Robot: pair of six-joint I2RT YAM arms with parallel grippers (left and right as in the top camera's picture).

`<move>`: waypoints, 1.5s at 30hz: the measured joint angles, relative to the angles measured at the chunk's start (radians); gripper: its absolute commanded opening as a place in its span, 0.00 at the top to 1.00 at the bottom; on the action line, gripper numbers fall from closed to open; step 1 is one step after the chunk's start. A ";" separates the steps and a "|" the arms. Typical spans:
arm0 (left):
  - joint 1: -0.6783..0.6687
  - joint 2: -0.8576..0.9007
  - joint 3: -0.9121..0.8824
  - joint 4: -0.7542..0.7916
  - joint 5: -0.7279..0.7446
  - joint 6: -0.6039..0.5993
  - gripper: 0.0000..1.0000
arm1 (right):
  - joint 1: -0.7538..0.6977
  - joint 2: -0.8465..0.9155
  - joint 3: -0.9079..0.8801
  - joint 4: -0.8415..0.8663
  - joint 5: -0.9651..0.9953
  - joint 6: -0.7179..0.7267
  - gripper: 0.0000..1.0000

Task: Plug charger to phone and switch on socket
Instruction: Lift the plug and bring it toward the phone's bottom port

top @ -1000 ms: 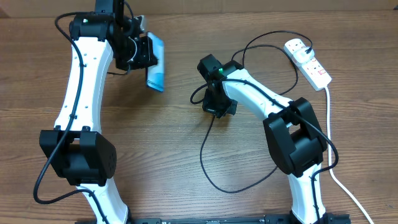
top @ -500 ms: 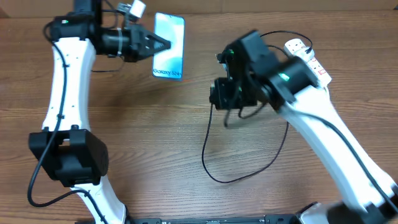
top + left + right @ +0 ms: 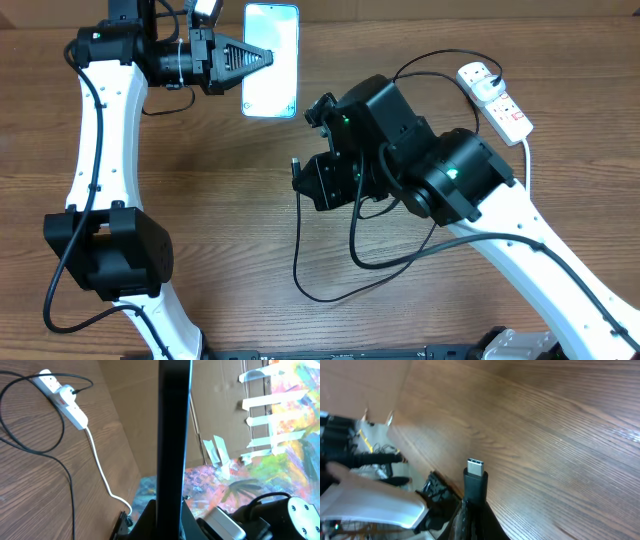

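Over the brown wood-grain desk (image 3: 200, 220), seen from above, the jaws of the left arm (image 3: 100, 130) are clamped on the long left edge of the slim rectangular phone with the glowing pale-blue screen (image 3: 270, 60). The phone sits up at the far edge, its screen facing the camera. Nearer the middle, the jaws of the right arm (image 3: 545, 250) are closed on the small black connector (image 3: 297, 164) at the free end of the long thin black charger cable (image 3: 296, 250). Connector and phone are apart, with bare desk between them. That cable loops across the desk (quite a tangle under the arm) and runs to a white plug (image 3: 478, 72) seated in the white oblong power strip (image 3: 497, 100) at the far right corner. The strip's thick white lead (image 3: 528, 200) trails down the right side. Whether the red-marked switch is on, I cannot tell.

From the left wrist, the phone (image 3: 174, 435) shows edge-on as a dark upright bar rising from between the jaws, which grip its lower part. The power strip (image 3: 67, 402) lies at upper left, its white lead (image 3: 102, 472) curling away and the black cable (image 3: 73, 505) running beside it.

From the right wrist, the connector (image 3: 475, 477) stands upright with its metal tip bare. It is pinched between the closed jaws at the bottom of the picture, with the desk (image 3: 560, 435) behind.
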 measured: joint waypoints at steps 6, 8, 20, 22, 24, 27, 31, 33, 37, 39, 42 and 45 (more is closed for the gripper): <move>-0.008 0.000 0.000 0.008 0.004 0.002 0.96 | -0.001 0.040 -0.002 0.072 0.038 0.068 0.96; -0.013 0.000 0.000 0.008 -0.015 0.003 0.96 | -0.001 0.043 -0.002 0.075 0.044 0.078 0.96; -0.085 0.000 0.000 0.011 -0.109 0.001 0.96 | 0.000 0.044 -0.002 0.059 0.133 0.125 0.96; -0.085 0.000 0.000 0.011 -0.121 0.000 0.96 | 0.002 0.044 -0.002 0.059 0.139 0.126 0.96; -0.085 0.000 0.000 0.011 -0.130 -0.002 0.96 | 0.004 0.044 -0.002 0.059 0.143 0.126 0.96; -0.085 0.000 0.000 0.011 -0.135 -0.002 0.96 | 0.005 0.045 -0.002 0.060 0.146 0.127 0.96; -0.086 0.000 0.000 0.010 -0.137 -0.002 0.96 | 0.006 0.058 -0.002 0.060 0.151 0.141 0.96; -0.087 0.000 0.000 0.011 -0.140 -0.002 0.96 | 0.006 0.074 -0.002 0.060 0.151 0.145 0.96; -0.097 0.000 0.000 0.007 -0.172 -0.002 0.96 | 0.006 0.106 -0.002 0.060 0.155 0.149 0.96; -0.099 0.000 0.000 0.008 -0.187 -0.002 0.96 | 0.006 0.110 -0.002 0.060 0.155 0.151 0.96; -0.102 0.000 0.000 0.008 -0.204 -0.002 0.96 | 0.006 0.110 -0.002 0.061 0.155 0.151 0.96; -0.104 0.000 0.000 0.008 -0.220 -0.002 0.96 | 0.007 0.110 -0.002 0.062 0.155 0.151 0.96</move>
